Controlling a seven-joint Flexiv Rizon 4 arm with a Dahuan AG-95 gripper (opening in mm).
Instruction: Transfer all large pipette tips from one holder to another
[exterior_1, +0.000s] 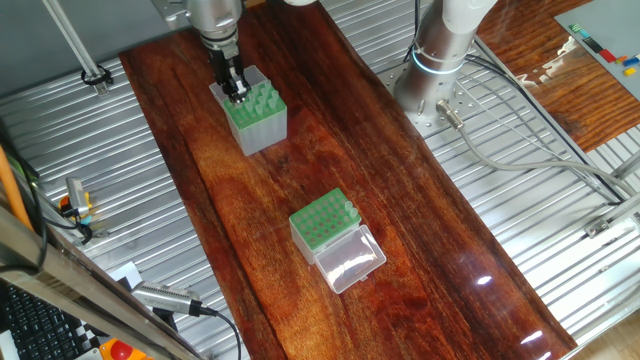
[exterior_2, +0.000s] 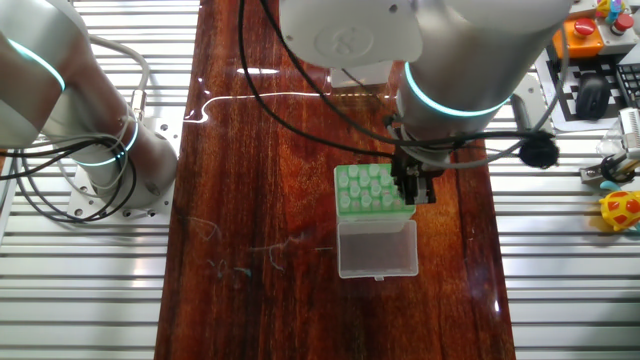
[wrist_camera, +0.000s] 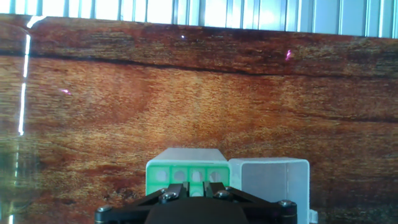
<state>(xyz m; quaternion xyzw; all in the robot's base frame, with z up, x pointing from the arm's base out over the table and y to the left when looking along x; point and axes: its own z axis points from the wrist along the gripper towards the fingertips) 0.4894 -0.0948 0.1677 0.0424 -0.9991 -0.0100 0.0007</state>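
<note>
The taller grey-sided holder (exterior_1: 264, 128) (exterior_2: 378, 250) (wrist_camera: 267, 180) stands at the far left of the wooden table. Several large pipette tips (exterior_1: 262, 100) (exterior_2: 362, 185) rise from its green plate. My gripper (exterior_1: 238, 96) (exterior_2: 413, 192) (wrist_camera: 196, 186) reaches down onto one edge of that plate. Its fingers stand barely a tip's width apart, closed on a large pipette tip that they mostly hide. The shorter holder (exterior_1: 318, 224) sits mid-table with its clear lid (exterior_1: 352, 262) folded open. One pale tip (exterior_1: 350, 208) stands at its corner. My arm hides this box in the other fixed view.
The arm's base (exterior_1: 440, 60) (exterior_2: 100, 150) is bolted to the slatted metal bench beside the wooden table (exterior_1: 400, 200), with cables (exterior_1: 520, 150) trailing from it. A keyboard (exterior_2: 590, 95) and small tools (exterior_2: 622, 208) lie off the table's far side.
</note>
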